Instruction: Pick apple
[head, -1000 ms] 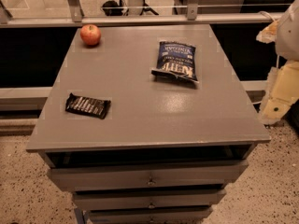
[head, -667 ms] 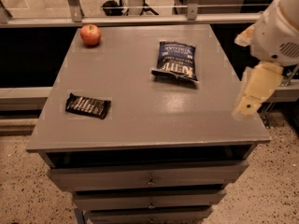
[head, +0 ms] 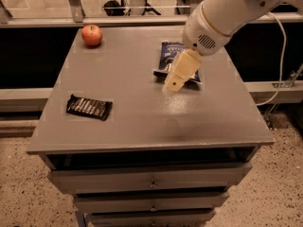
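Camera view: pincer (head: 173,82) near snack bag (head: 167,56); apple (head: 92,35) well apart.

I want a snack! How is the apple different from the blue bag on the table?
The apple is round and red-orange; the blue snack bag is flat and rectangular. The apple is smaller than the bag. The apple sits in plain view at the far left corner; the bag lies toward the right, partly hidden by the robot's hand, which hangs in front of it. Both rest on the grey table.
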Robot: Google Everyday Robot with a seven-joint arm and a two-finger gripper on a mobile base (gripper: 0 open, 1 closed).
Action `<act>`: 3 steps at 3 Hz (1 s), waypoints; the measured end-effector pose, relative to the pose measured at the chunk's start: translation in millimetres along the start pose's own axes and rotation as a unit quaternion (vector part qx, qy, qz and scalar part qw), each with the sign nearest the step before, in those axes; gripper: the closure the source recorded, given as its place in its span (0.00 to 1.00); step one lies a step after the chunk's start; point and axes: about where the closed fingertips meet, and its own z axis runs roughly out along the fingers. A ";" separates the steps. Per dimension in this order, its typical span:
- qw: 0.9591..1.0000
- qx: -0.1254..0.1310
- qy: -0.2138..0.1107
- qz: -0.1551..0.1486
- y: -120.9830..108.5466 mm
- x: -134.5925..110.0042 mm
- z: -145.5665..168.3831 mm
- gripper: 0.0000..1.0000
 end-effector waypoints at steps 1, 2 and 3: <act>1.000 0.000 0.000 0.000 0.0 0.0 0.0 0.00; 0.999 0.007 -0.043 -0.009 -25.2 -24.7 26.3 0.00; 0.993 0.034 -0.112 -0.013 -91.2 -81.0 73.2 0.00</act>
